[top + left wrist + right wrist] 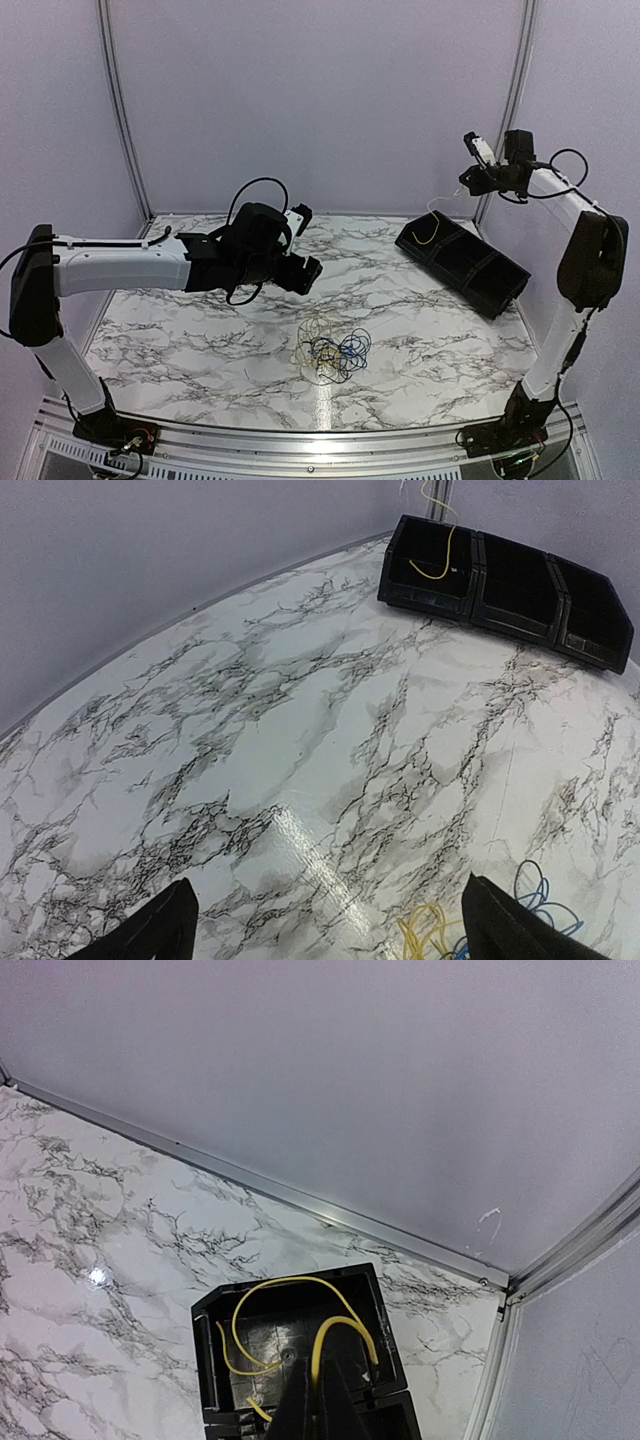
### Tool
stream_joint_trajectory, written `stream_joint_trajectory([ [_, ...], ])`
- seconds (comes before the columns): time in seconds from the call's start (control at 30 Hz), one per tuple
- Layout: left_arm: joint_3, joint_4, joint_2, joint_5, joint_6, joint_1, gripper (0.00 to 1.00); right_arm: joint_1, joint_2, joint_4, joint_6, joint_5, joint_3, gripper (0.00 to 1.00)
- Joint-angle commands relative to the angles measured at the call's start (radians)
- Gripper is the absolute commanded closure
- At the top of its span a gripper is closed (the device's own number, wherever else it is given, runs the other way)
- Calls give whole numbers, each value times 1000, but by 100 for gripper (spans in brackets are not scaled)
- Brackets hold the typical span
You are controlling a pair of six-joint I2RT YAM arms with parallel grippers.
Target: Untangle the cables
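Here, cables (332, 350) lie well inside the table (200, 330) edges — bins (470, 268) far right.

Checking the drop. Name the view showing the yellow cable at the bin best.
Right wrist: the yellow cable loops large inside the bin, in its end compartment. Left wrist shows it small, hanging into that compartment; top external shows only a faint squiggle.

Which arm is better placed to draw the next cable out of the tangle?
Probably left. The left gripper hovers open near the tangled cables; the right gripper, shut on a yellow cable, is raised over the black bin.
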Motion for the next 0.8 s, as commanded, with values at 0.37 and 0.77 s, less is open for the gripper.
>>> stream_joint_trajectory([
  [0.37, -9, -15, -42, -27, -34, -2, 5, -4, 225, -23, 17, -19, 89, 100],
  [0.77, -6, -26, -18, -95, -10, -1, 5, 13, 371, -55, 40, -82, 171, 100],
])
